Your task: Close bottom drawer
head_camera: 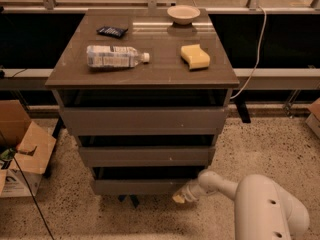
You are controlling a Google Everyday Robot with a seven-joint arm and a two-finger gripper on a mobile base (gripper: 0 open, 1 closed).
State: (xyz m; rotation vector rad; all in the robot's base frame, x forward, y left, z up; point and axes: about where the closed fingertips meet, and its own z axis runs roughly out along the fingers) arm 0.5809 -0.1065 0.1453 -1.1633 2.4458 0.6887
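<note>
The bottom drawer (135, 186) is the slim grey-brown front at the foot of the three-drawer cabinet. It stands only slightly out, with a dark gap above its front. My gripper (180, 198) is at the drawer front's lower right corner, touching or almost touching it. The white arm (235, 189) reaches in from the lower right.
Cabinet top (145, 69) holds a plastic bottle (115, 56), a yellow sponge (195, 57), a bowl (183, 14) and a dark packet (112, 31). Open cardboard box (22, 149) at left on the speckled floor. White cable (255, 54) hangs at right.
</note>
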